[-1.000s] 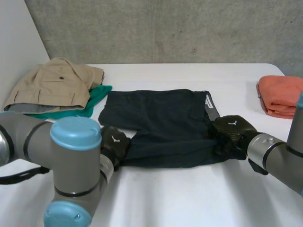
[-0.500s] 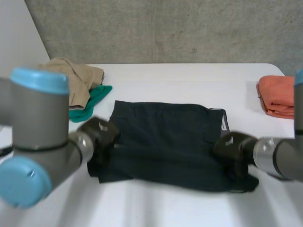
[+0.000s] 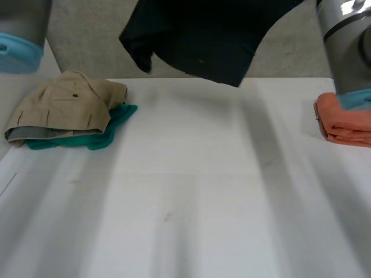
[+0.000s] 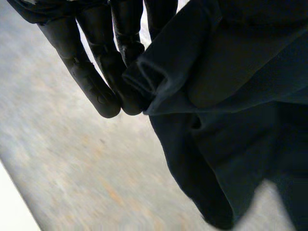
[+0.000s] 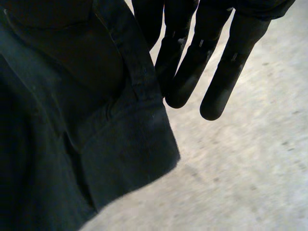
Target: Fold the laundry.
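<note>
Our left hand (image 4: pixel 98 79) holds its fingers long and nearly straight, and a folded hem of the dark garment (image 4: pixel 231 101) sits bunched against the fingertips. The cloth covers the thumb side, so we read this as a pinch on one edge of the garment. Our right hand (image 5: pixel 224 67) looks much the same, with straight fingers pointing past a stitched band of the garment, which runs along beside them and covers the thumb. That hand grips the opposite edge. Between the two hands the garment hangs in the air, clear of the white table (image 3: pixel 191 202). In the head view it spreads across the upper part of the scene between the left arm (image 3: pixel 20 29) and the right arm (image 3: pixel 348 46). It is very dark navy, almost black, and limp. Its lower edge is uneven, dropping to one point on the left and a broader flap toward the right, and it has a small pale spot near the bottom. A tan garment (image 3: pixel 66 104) lies on the table's left side, on top of a teal cloth (image 3: pixel 116 123). A folded orange cloth (image 3: pixel 345 119) rests at the right edge, and a grey concrete wall (image 3: pixel 81 46) stands behind.
</note>
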Robot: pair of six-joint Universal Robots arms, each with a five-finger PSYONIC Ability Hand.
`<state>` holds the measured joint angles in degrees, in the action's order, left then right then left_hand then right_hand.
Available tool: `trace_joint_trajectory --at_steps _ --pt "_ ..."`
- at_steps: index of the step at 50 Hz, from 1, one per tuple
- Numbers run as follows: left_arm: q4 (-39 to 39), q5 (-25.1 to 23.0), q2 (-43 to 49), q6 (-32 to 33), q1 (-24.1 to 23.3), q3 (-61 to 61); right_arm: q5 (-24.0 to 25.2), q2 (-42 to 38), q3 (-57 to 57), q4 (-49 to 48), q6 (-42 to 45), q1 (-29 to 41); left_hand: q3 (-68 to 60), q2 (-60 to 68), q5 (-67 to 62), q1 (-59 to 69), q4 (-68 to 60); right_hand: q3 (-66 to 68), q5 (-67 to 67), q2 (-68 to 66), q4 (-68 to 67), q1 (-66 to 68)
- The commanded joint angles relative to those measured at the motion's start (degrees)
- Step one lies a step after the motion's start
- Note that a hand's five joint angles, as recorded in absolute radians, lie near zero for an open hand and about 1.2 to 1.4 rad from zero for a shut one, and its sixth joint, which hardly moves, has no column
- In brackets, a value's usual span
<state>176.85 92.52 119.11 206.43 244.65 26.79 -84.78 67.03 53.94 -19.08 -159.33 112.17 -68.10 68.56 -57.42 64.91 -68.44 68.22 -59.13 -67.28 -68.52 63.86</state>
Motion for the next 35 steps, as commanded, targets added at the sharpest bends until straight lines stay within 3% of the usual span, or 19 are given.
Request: trace_joint_trajectory --at_steps 1,12,19,24,28,32,35 --pt "-1.0 0.4 0.0 -0.3 0.6 15.5 1.6 -3.7 5.9 3.3 0.2 0.3 -11.9 11.4 -12.6 15.1 -11.6 11.8 -10.9 -12.7 -11.5 16.1" --pt "3.9 1.4 5.6 2.0 -0.5 37.5 4.7 -11.0 20.1 3.4 5.5 -0.1 -11.9 11.4 -12.6 15.1 -11.6 11.8 -10.9 -12.7 -11.5 16.1" --pt "1.8 2.4 -0.4 5.7 0.9 46.4 5.0 -8.2 25.9 10.5 8.8 -0.7 -11.9 11.4 -12.6 15.1 -11.6 11.8 -10.9 -12.7 -11.5 16.1" --pt "-4.5 2.1 -8.4 8.2 0.7 52.9 5.1 -0.6 27.3 25.5 10.8 -1.4 -11.9 11.4 -12.6 15.1 -11.6 11.8 -10.9 -12.7 -11.5 16.1" --pt "-16.2 1.9 -14.9 9.8 -1.2 59.6 5.7 4.4 26.8 44.7 15.6 -2.7 -11.9 11.4 -12.6 15.1 -11.6 11.8 -10.9 -12.7 -11.5 16.1" --pt "-24.4 1.7 -18.2 10.8 -4.1 63.1 5.5 5.2 27.5 58.3 21.7 -2.7 -11.9 11.4 -12.6 15.1 -11.6 11.8 -10.9 -12.7 -11.5 16.1" --pt "-28.6 1.7 -18.7 11.4 -5.6 64.4 5.3 5.0 27.9 62.2 24.2 -3.0 -11.9 11.4 -12.6 15.1 -11.6 11.8 -10.9 -12.7 -11.5 16.1"
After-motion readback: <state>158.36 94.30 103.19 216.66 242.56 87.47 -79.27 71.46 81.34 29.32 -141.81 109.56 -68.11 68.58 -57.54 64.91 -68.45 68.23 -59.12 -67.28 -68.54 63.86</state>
